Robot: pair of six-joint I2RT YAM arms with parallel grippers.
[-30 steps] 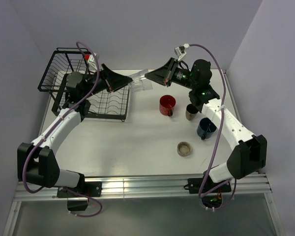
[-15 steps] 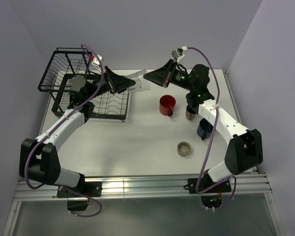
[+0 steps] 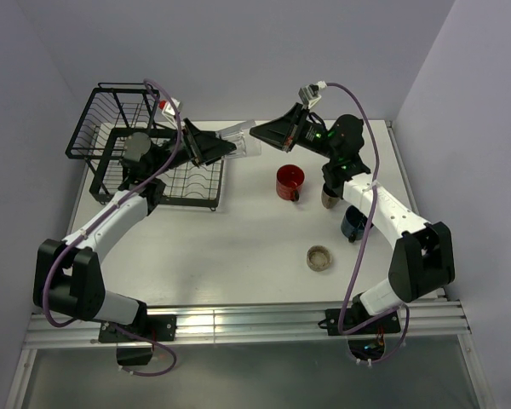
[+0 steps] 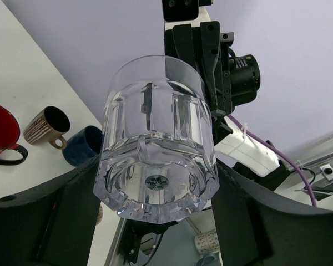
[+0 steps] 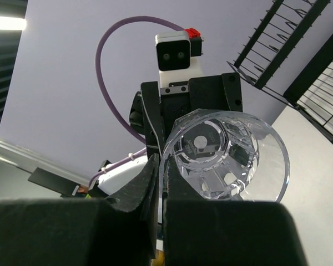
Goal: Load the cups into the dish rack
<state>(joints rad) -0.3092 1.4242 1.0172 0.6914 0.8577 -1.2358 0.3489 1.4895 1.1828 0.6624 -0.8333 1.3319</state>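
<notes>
A clear glass (image 3: 243,143) hangs on its side in the air between both arms, just right of the dish rack (image 3: 192,183). My right gripper (image 3: 255,132) (image 5: 161,166) is shut on the glass (image 5: 227,155), pinching its rim wall. My left gripper (image 3: 230,146) (image 4: 155,188) sits around the base of the glass (image 4: 155,160), a finger against each side. On the table stand the red mug (image 3: 289,181), the tan cup (image 3: 332,194), the dark blue mug (image 3: 355,223) and the low beige cup (image 3: 319,256).
The rack's taller wire basket (image 3: 102,119) stands at the far left, with the flat slotted tray in front of it. The right forearm passes over the tan cup and the blue mug. Walls close in behind and on both sides.
The left arm has reached right and its fingers have closed in on the glass base. The right gripper has kept its hold on the rim and shifted slightly.
</notes>
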